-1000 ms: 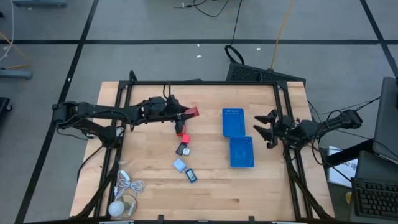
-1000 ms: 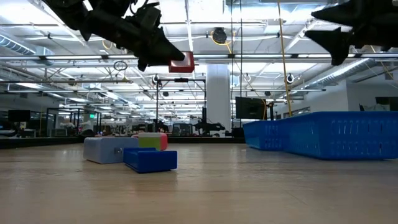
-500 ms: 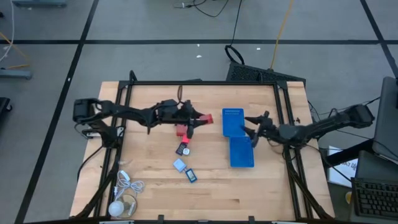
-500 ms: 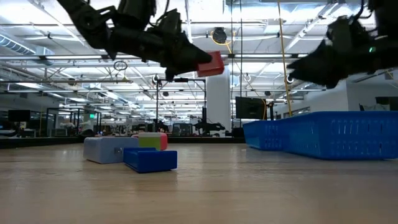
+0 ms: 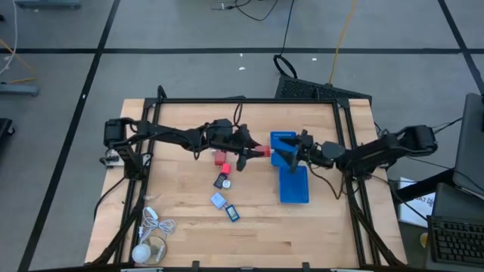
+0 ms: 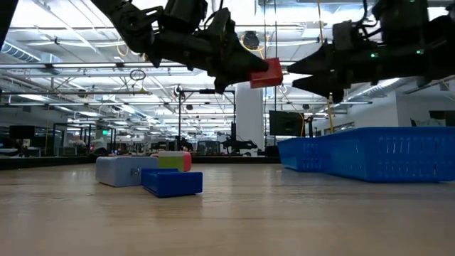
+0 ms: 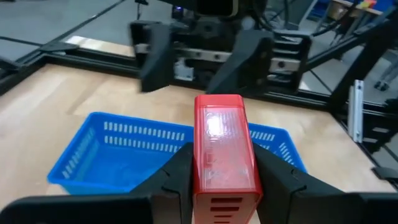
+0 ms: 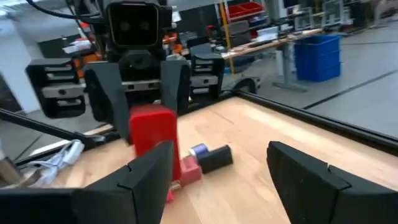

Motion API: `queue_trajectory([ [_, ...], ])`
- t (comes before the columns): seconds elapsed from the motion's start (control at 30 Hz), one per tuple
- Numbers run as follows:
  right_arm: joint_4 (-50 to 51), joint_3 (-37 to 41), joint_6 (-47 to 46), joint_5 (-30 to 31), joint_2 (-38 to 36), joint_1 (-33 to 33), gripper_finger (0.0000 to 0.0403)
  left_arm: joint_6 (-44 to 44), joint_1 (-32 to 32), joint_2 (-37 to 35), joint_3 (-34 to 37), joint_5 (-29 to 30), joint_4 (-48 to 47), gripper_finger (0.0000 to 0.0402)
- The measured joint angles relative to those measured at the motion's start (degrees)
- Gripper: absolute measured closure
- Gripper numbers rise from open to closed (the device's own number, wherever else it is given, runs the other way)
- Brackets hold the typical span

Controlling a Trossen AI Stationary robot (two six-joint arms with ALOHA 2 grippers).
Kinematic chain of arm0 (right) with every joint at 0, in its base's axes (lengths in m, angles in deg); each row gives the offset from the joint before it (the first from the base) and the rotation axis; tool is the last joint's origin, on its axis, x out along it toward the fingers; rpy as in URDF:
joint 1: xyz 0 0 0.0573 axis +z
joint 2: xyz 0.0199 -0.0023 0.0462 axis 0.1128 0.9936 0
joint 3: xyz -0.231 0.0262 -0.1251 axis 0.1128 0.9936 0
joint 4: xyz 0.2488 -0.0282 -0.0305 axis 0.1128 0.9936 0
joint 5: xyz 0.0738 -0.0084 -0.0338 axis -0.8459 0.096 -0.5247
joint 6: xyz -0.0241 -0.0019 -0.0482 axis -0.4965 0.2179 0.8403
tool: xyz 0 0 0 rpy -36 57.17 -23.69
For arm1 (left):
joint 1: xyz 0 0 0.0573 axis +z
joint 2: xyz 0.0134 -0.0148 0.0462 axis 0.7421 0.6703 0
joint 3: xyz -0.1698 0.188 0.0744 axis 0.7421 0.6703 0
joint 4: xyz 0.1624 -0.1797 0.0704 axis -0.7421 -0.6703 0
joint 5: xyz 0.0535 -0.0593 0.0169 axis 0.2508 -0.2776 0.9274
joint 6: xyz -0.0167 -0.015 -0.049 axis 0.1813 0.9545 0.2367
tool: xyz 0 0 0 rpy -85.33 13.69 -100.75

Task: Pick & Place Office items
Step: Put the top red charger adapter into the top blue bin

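Office items lay split between table and air: one red block (image 5: 261, 150), smooth-sided, glossy and slotted at one end, was clamped in the left gripper (image 5: 255, 150) above the table's middle, just left of the blue trays (image 5: 287, 172). Facing it from the right, the right gripper (image 5: 284, 150) hung over the far tray with its fingers spread, gripping nothing. The overhead view showed the other pieces strung out on the wood nearer the front: a second red block (image 5: 221, 158), a black piece (image 5: 221, 180), a pale grey-blue one (image 5: 218, 200) and a blue one (image 5: 233, 214). The low view alone showed the held block (image 6: 266, 73) well clear of the tabletop, level with the right gripper's fingertips (image 6: 302, 74). The left wrist view showed it pinched between both fingers (image 7: 171, 180).
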Motion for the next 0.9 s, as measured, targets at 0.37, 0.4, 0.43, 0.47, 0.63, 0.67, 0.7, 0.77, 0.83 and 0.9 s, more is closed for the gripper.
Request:
queue_trajectory([
  [0.37,0.3,-7.9,2.1,-9.5,8.5,-2.3,0.0125,-0.4,-1.2,0.0,0.0,-1.8,-1.0,0.0284],
  [0.4,0.3,-7.9,3.0,-9.5,8.5,-2.3,0.0125,-0.7,-1.2,-0.1,0.0,-2.0,-1.1,0.0284],
  [0.43,0.4,-7.9,3.8,-9.6,8.4,-2.5,0.0125,-1.1,-1.2,-0.3,0.0,-2.5,-1.7,0.0284],
  [0.47,0.6,-7.8,4.1,-9.6,7.9,-2.8,0.0124,-1.3,-1.2,-0.5,0.0,-2.9,-2.3,0.0284],
  [0.63,-0.4,-7.3,-0.1,-13.5,5.2,-5.0,0.0124,-1.5,-1.2,-0.5,-0.1,-2.2,-3.7,0.0284],
  [0.67,-1.7,-7.3,-0.9,-16.4,5.1,-5.5,0.0124,-1.7,-1.2,-0.5,-0.1,-1.6,-4.0,0.0284],
  [0.7,-2.3,-7.5,-1.7,-19.2,5.0,-5.8,0.0124,-2.0,-1.2,-0.5,-0.1,-1.2,-4.2,0.0284],
  [0.77,-1.8,-7.9,-2.8,-23.2,5.1,-6.1,0.0124,-2.2,-1.2,-0.5,-0.1,0.0,-4.3,0.0284],
  [0.83,0.7,-8.7,-3.1,-24.4,5.4,-5.9,0.0124,-2.2,-1.2,-0.5,-0.1,-0.1,-3.7,0.0284],
  [0.9,4.4,-9.6,-3.0,-23.7,6.1,-5.5,0.0124,-2.2,-1.2,-0.5,-0.1,-0.1,-2.6,0.0284],
])
